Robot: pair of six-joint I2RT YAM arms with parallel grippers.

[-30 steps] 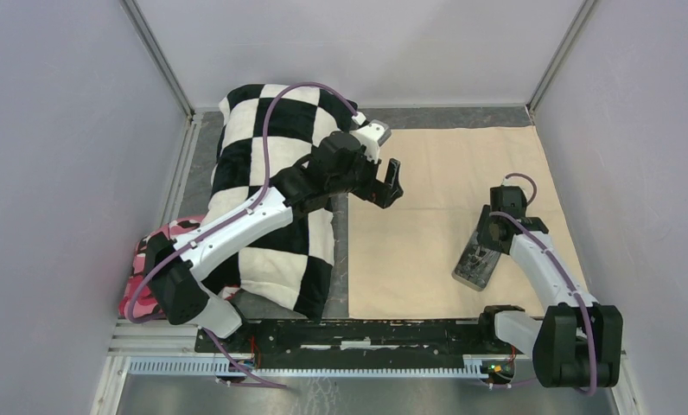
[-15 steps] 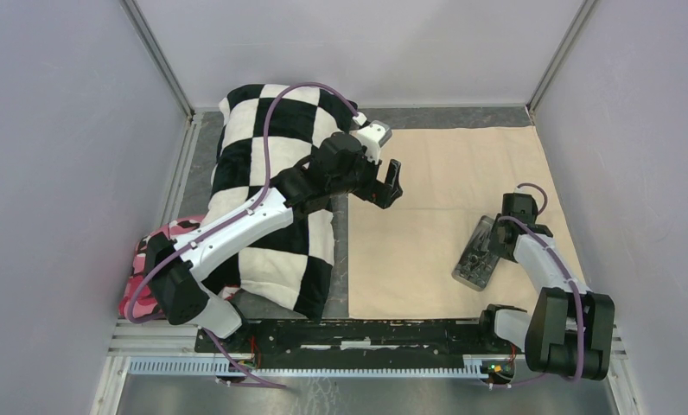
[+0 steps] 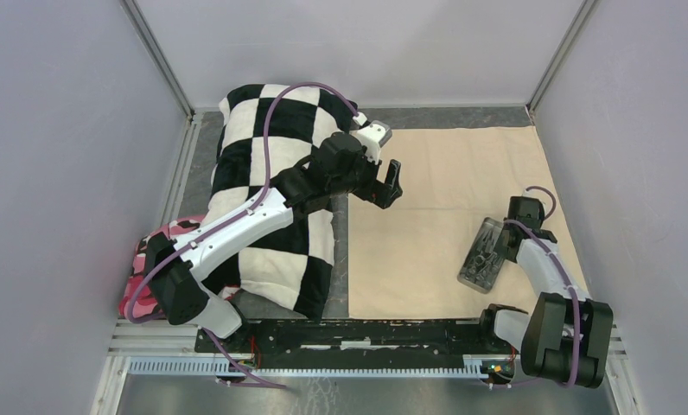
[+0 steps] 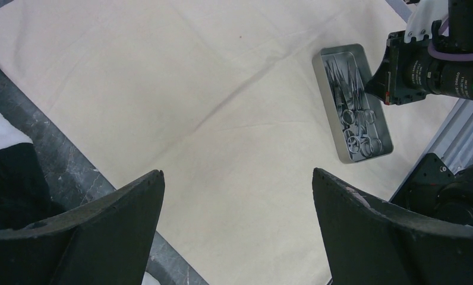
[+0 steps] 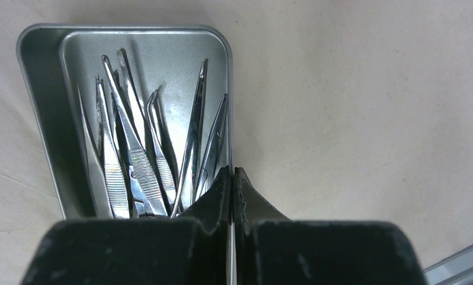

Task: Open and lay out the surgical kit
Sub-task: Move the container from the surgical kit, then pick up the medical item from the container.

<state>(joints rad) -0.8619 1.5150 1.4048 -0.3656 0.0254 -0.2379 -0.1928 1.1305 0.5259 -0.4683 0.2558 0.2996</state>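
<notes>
Grey walls box in a table (image 3: pixel 341 251) with the beige cloth (image 3: pixel 427 173) already spread flat across its right half, so the wrap looks open. The metal tray (image 3: pixel 486 257) sits on the cloth's near right part, its long axis running near-to-far with a slight lean to the right.

The right end effector (image 5: pixel 232 181) is right on it, fingers clenched on the tray's thin right-hand long wall, one finger inside the rim and one outside. From the wrist view the tray (image 5: pixel 151 65) stretches straight away from the fingers. The tweezers (image 5: pixel 106 160) and forceps (image 5: pixel 194 142) lie inside, roughly along that same axis, tips pointing away.

The left end effector (image 3: pixel 384 186) hangs released and wide over the cloth's left edge, beside the checkered pillow (image 3: pixel 263 130) and well apart from the tray.

So the right arm is clearly the nearer one. Any shift or tip of the tray would likely go along or across that long wall, and the loose tools could slide or rattle. Laying out the tools is not yet done.
</notes>
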